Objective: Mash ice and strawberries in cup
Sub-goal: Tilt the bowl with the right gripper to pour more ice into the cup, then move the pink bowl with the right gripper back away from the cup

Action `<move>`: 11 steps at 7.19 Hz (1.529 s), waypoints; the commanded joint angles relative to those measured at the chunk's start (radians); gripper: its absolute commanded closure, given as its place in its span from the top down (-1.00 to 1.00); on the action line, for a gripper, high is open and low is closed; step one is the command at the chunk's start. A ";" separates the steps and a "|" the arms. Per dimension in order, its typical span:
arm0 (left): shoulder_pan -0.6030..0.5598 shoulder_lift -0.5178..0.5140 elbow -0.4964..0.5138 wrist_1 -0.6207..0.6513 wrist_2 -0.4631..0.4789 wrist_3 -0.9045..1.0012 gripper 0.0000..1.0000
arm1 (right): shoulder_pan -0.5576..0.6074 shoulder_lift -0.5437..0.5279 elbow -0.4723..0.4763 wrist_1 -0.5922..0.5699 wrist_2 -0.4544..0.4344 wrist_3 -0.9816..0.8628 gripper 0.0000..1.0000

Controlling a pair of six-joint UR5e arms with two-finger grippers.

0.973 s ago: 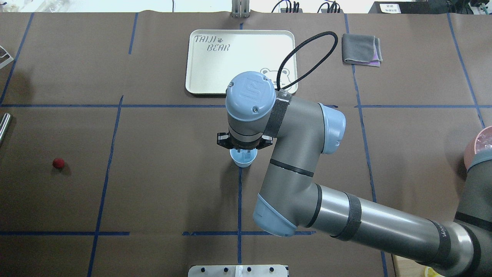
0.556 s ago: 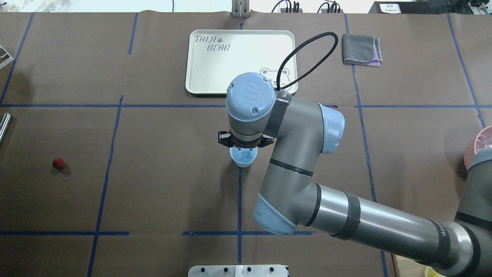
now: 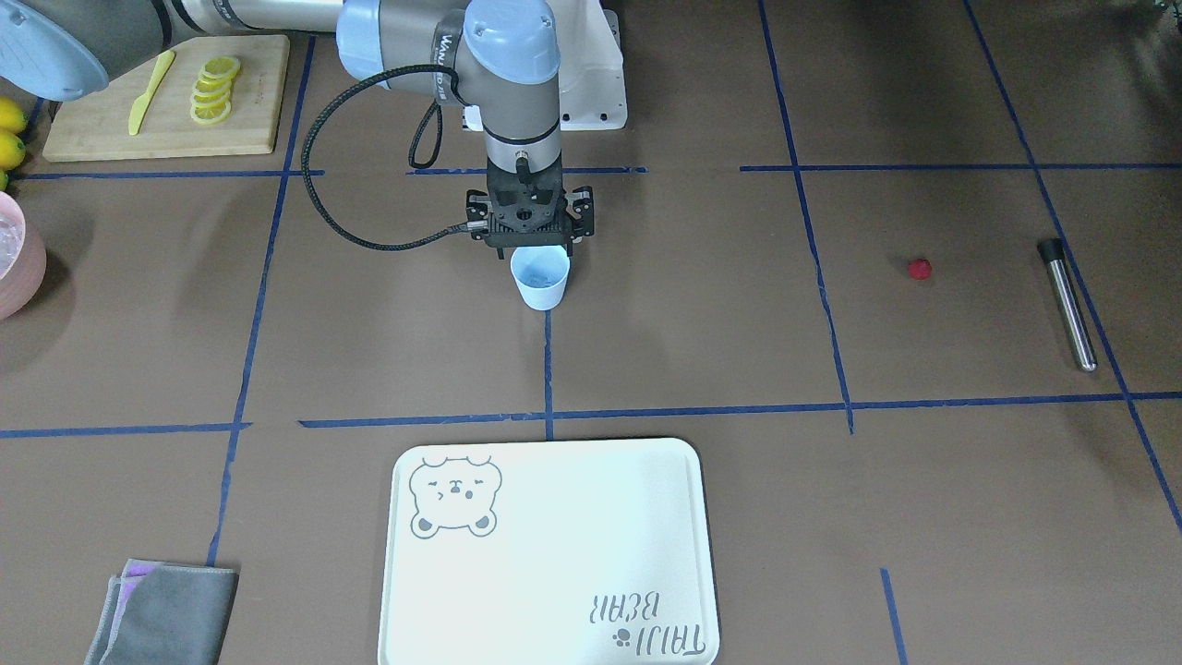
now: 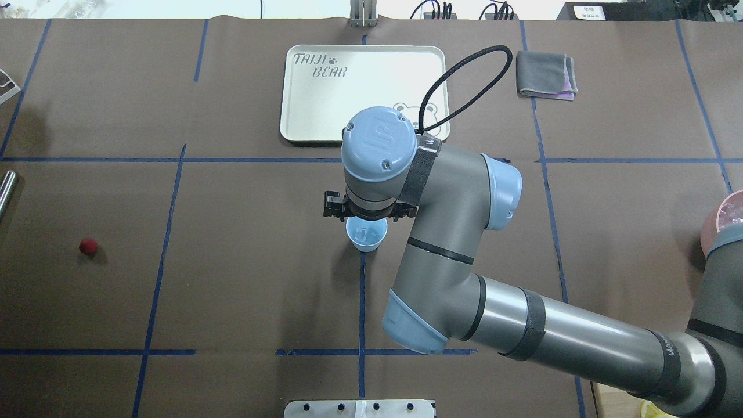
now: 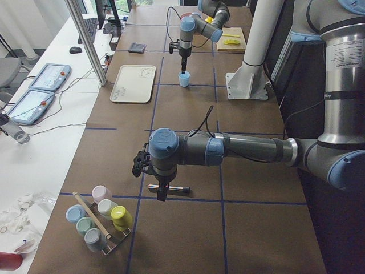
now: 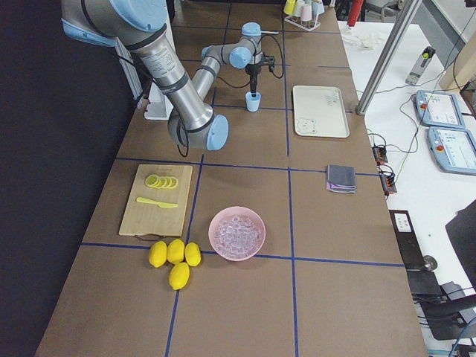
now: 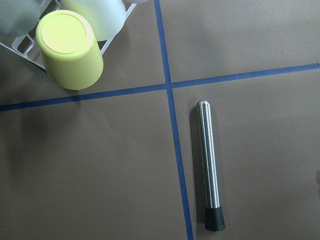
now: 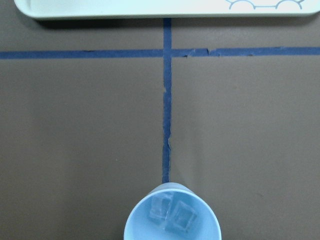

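The pale blue cup (image 4: pixel 366 235) stands upright at the table's middle, and the right wrist view shows two pieces of ice (image 8: pixel 172 214) lying in the cup (image 8: pixel 172 220). My right gripper (image 3: pixel 528 242) hangs just above the cup's rim on the robot's side, open and holding nothing. One red strawberry (image 4: pixel 88 246) lies alone on the table far to the left. My left gripper (image 5: pixel 162 191) shows only in the exterior left view, over a steel muddler (image 7: pixel 210 165); I cannot tell whether it is open or shut.
A white tray (image 4: pixel 363 93) lies beyond the cup and a folded grey cloth (image 4: pixel 547 74) to its right. A pink bowl of ice (image 6: pixel 236 233), a cutting board with lemon slices (image 6: pixel 158 197) and whole lemons (image 6: pixel 175 256) sit at the right end. A cup rack (image 5: pixel 100 220) stands at the left end.
My right gripper has drawn back a little from over the cup, so more of the cup's mouth shows. The cup and the strawberry have not moved.
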 commanded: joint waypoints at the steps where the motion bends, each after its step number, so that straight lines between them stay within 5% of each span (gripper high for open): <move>1: 0.000 0.000 -0.007 -0.012 0.003 0.001 1.00 | 0.107 -0.116 0.148 -0.008 0.023 -0.046 0.99; 3: 0.000 0.004 -0.021 -0.016 0.006 0.006 1.00 | 0.287 -0.352 0.333 -0.009 0.152 -0.301 0.99; 5: 0.000 0.003 -0.028 -0.015 0.006 0.000 1.00 | 0.514 -0.615 0.414 0.003 0.304 -0.650 0.99; 8: 0.000 0.006 -0.037 -0.013 0.002 0.000 1.00 | 0.861 -0.903 0.403 0.002 0.527 -1.096 0.99; 11: 0.000 0.006 -0.037 -0.013 0.002 0.000 1.00 | 0.883 -1.006 0.339 0.005 0.529 -1.153 0.99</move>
